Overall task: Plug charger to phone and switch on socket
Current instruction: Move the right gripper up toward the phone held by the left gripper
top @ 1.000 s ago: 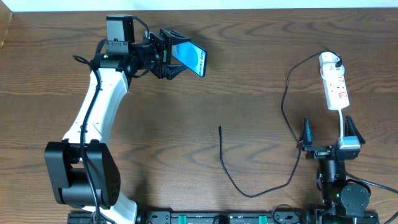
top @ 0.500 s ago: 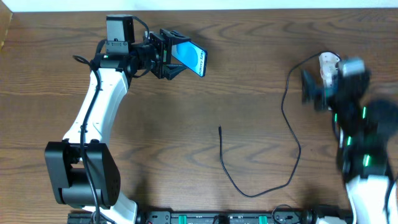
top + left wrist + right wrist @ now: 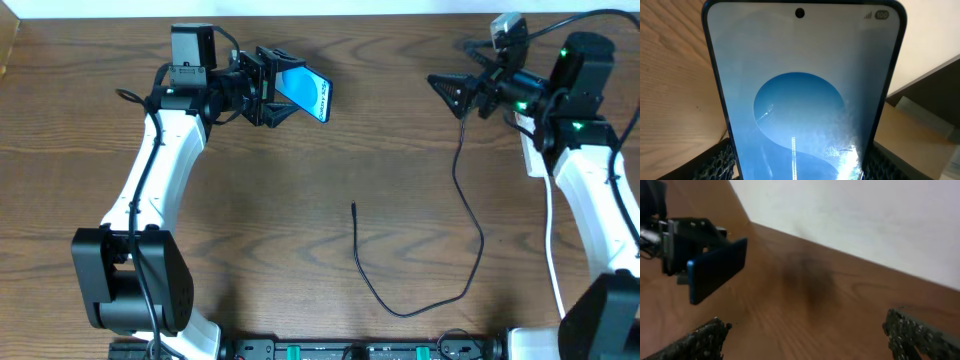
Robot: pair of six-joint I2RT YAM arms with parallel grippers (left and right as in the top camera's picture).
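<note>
Overhead, the table (image 3: 250, 200) is dark brown wood with a long grain running left to right. A strip of white wall (image 3: 300, 7) borders its far edge, and a black rail with green fittings (image 3: 350, 351) runs along the near edge.

At the far left, the left arm's white links reach up from its base at the near edge. The left claw (image 3: 272, 88) is clenched on the phone (image 3: 308, 93), which it holds tilted and off the wood. In the left wrist view the blue screen fills the frame, with the camera hole at the end away from the claw and black mesh pads (image 3: 722, 160) pressed to both side edges. Wood shows to the left of the screen; to its right is a pale surface and something brown like cardboard, too blurred to name.

In the middle of the table the charger (image 3: 482, 243) lies slack. Its plug tip (image 3: 353, 208) rests on the wood, well apart from the phone. The thin black cable loops toward the near edge, then climbs far and right until it passes under the right claw (image 3: 462, 75).

That claw is released – its two fingers stand wide apart with nothing between them, up at the far right and facing left. Its wrist view shows the phone's dark back at a slant against the wood and the white wall. The socket (image 3: 528, 158) is mostly hidden under the right arm, with only a white edge showing. Its white cord (image 3: 550, 235) trails toward the near edge.
</note>
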